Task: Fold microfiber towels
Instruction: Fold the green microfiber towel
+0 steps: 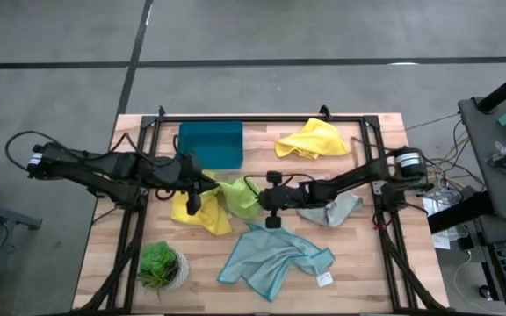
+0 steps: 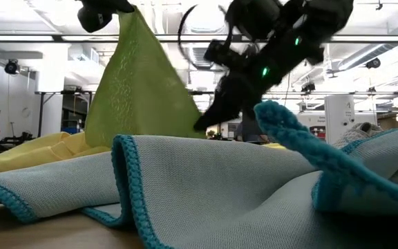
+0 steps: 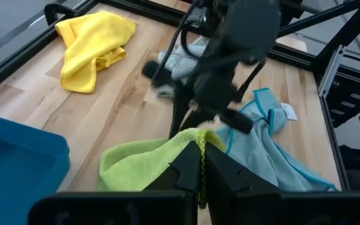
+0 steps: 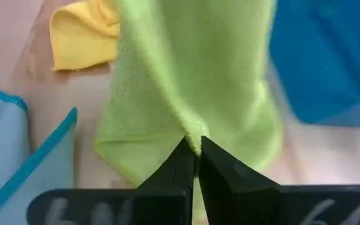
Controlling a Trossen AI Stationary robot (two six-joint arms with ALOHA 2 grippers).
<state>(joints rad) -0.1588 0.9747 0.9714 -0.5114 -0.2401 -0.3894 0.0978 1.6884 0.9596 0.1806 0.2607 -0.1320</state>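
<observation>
The lime green towel (image 1: 240,195) is held up over the table's middle between both grippers. My left gripper (image 1: 204,186) is shut on its upper part, and my right gripper (image 1: 255,195) is shut on it lower down. In the low view it hangs as a tall triangle (image 2: 133,90). Its bottom edge meets a yellow towel (image 1: 202,216) that lies crumpled on the table. A light blue towel (image 1: 275,254) lies rumpled near the front edge. A pale grey towel (image 1: 332,211) sits under the right arm, and a second yellow towel (image 1: 313,139) lies at the back. My left gripper pinches the lime towel's stitched edge (image 3: 200,142) between its two fingers, slanting down from the table's left. That point (image 2: 128,15) is the towel's top, and the cloth hangs from it. My right gripper pinches a ridge of the lime towel (image 4: 192,139) between its fingertips, slanting down from the table's right. In the low view this is the towel's lower right corner (image 2: 197,123), and the cloth runs up from it to the left gripper.
A teal tray (image 1: 211,143) stands at the back left, just behind the left gripper. A small potted plant (image 1: 161,266) sits at the front left corner. A black frame (image 1: 148,158) runs along the table's sides and back.
</observation>
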